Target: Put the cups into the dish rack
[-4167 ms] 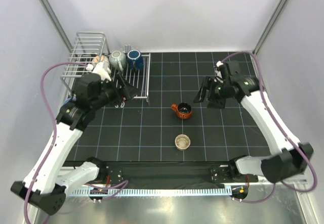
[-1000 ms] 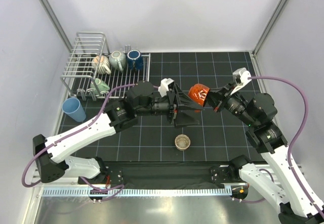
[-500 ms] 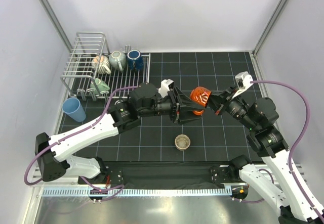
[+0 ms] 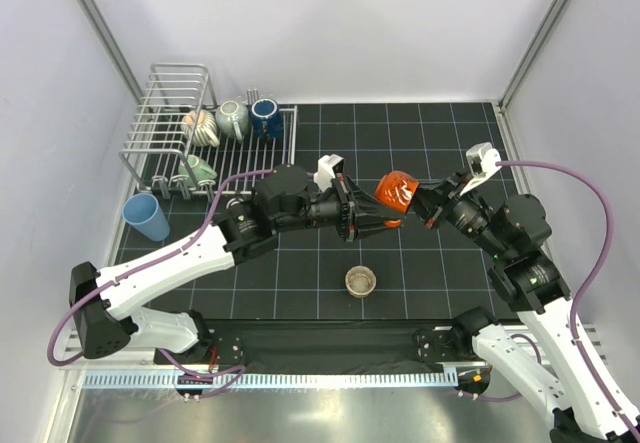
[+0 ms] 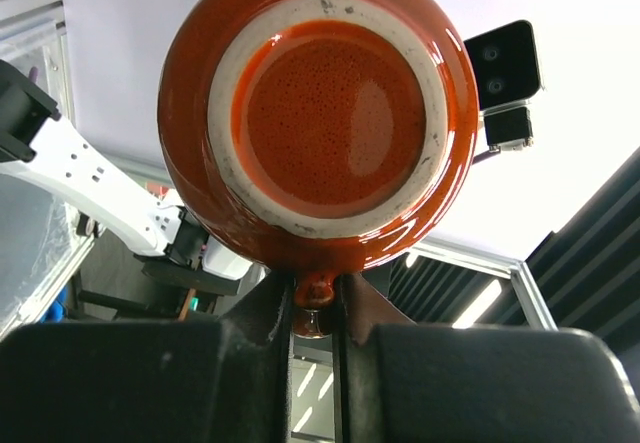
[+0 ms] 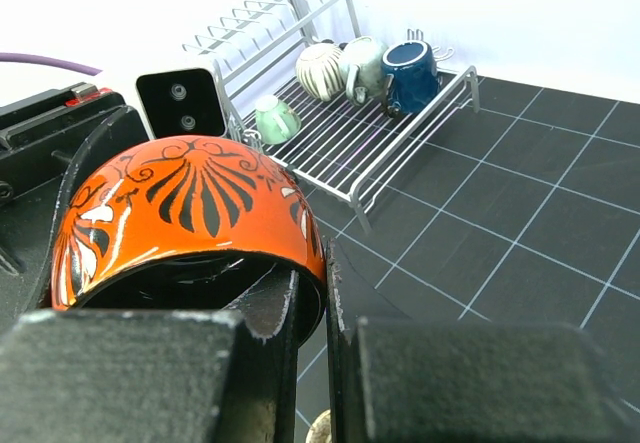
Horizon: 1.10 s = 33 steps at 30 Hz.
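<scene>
Nearest the arm bases, small tan cup (image 4: 360, 281) upright on the black gridded mat (image 4: 450, 143), bare squares on every side. Beyond and above it, orange-brown glazed cup (image 4: 396, 189) held clear of the mat, tipped on its side, between both arms. Left arm stretched long across from the left; left gripper (image 5: 312, 303) pinched tight on the cup's small loop handle, pale unglazed foot ring facing its camera. Right arm bent in from the right; right gripper (image 6: 311, 308) clamped on the rim, glossy black-patterned wall between its fingers.

Far left, light blue tumbler (image 4: 147, 216) just outside the near left corner of the silver wire dish rack (image 4: 265, 163), well apart from the held cup. Ribbed cream cup (image 4: 200, 123), grey cup (image 4: 233, 116) and dark blue cup (image 4: 265, 115) along the back, pale green cup (image 4: 197, 170) nearer, free slats beside them.
</scene>
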Available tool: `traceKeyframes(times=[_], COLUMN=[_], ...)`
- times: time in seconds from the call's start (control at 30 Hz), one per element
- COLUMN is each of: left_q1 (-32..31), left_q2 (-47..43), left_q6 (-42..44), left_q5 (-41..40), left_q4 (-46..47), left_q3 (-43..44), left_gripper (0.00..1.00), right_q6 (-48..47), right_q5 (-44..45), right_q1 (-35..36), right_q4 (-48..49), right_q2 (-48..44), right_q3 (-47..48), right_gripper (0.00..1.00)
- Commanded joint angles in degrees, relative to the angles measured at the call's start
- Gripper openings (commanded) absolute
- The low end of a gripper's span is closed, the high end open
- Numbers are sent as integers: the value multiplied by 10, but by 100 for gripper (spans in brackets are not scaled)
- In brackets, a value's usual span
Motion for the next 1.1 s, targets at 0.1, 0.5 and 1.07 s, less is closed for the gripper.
traceKeyframes(times=[0.1, 0.5, 1.07], left_q1=[-1, 8, 108], left_q2=[-17, -61, 26], left_q6=[56, 147, 476], left_q5=[-36, -98, -337], left_q4=[-12, -135, -649], left_q3=[21, 46, 296], left_gripper=[0, 0, 0], right_q6=[-1, 12, 38], right_q5=[10, 104, 223], right_q1=[4, 3, 3], right_q4=[-1, -94, -384], right_q2=[-9, -3, 61], right_q3=[32, 48, 191], right_gripper=[23, 60, 65])
